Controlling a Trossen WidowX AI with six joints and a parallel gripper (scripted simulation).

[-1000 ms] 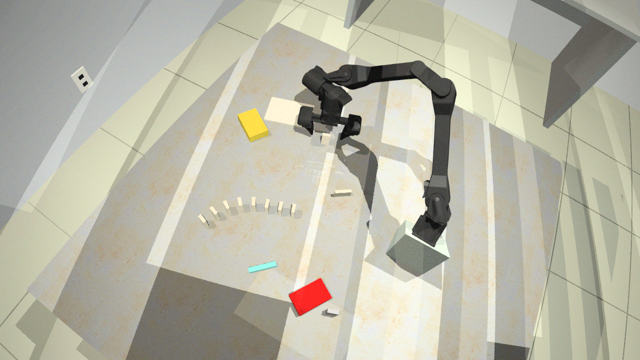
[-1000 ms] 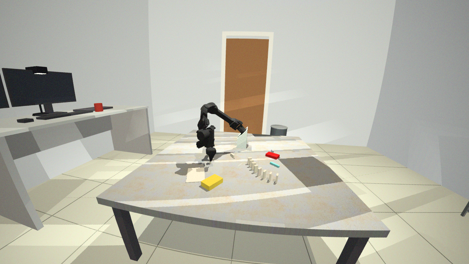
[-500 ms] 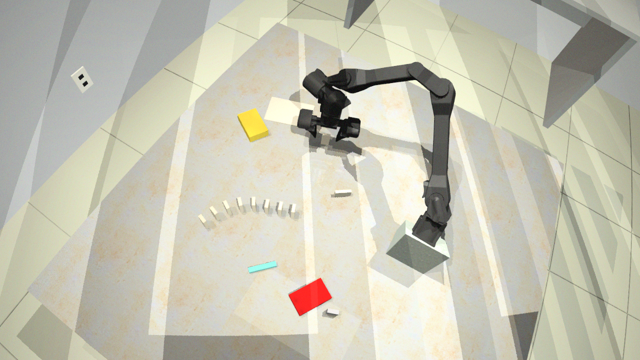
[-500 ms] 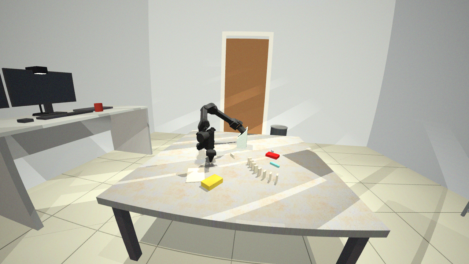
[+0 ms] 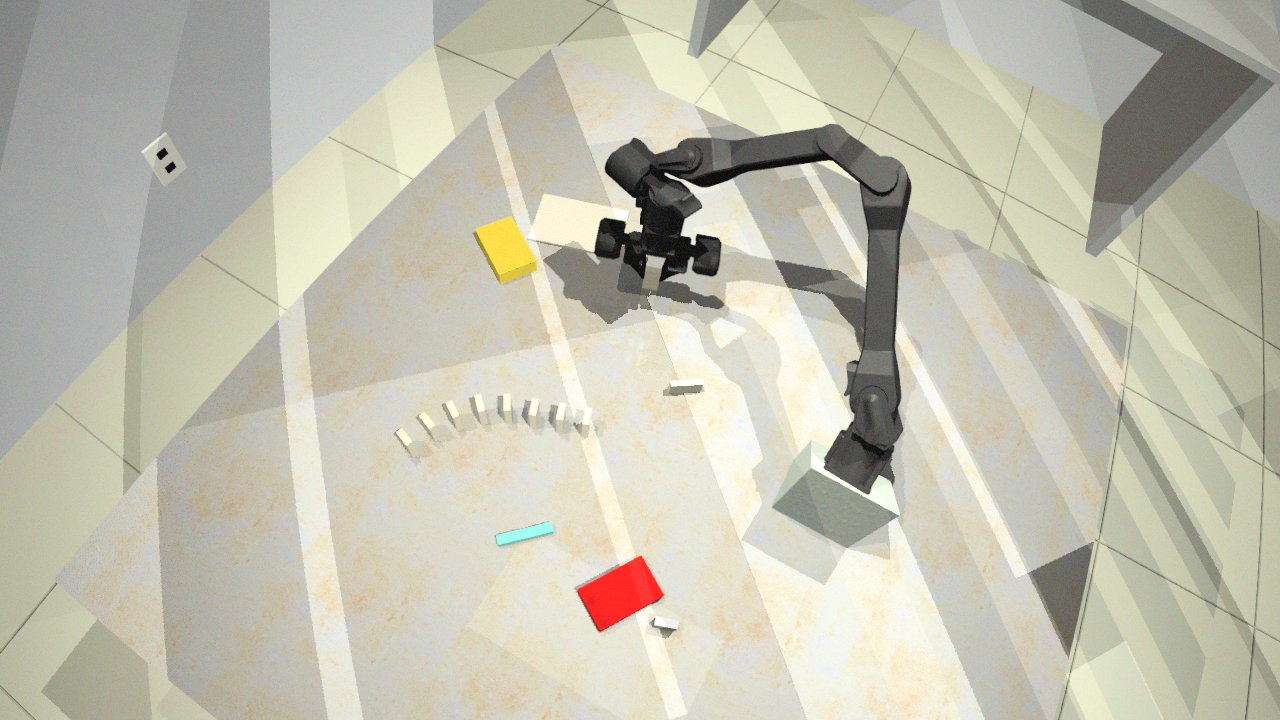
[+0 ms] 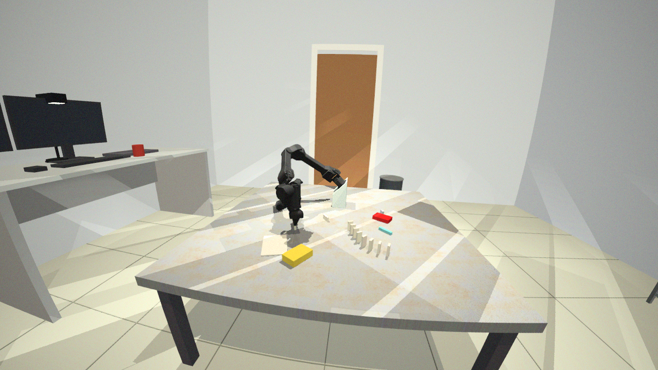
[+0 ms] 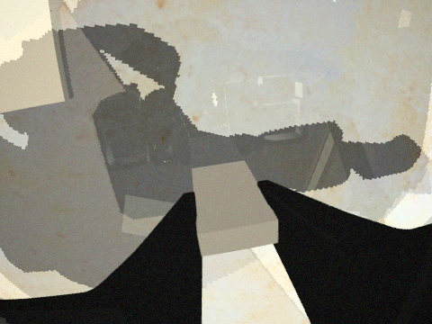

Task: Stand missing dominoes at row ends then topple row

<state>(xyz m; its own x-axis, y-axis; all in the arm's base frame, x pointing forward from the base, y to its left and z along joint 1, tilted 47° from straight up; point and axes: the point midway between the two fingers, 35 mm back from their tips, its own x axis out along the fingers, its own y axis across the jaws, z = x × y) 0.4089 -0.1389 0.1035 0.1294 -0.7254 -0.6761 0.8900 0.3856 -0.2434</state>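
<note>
Several cream dominoes stand upright in a curved row (image 5: 507,407) (image 6: 364,240), all apart from my gripper. My gripper (image 5: 652,270) (image 6: 294,223) (image 7: 227,197) points down beyond the row, with its fingers against both sides of a domino (image 5: 654,275) (image 6: 294,227) (image 7: 234,200). That domino is upright; whether its foot touches the table is hidden. Another cream domino (image 5: 686,385) (image 6: 325,217) lies on the table between the gripper and the arm's base. A small whitish block (image 5: 665,623) (image 6: 381,211) lies beside the red block; I cannot tell if it is a domino.
A yellow block (image 5: 505,248) (image 6: 297,255) and a flat cream sheet (image 5: 563,217) (image 6: 272,246) lie near the gripper. A cyan bar (image 5: 524,533) (image 6: 385,230) and a red block (image 5: 619,592) (image 6: 382,217) lie on the row's other side. The arm's base is on a pale green block (image 5: 832,512) (image 6: 339,197).
</note>
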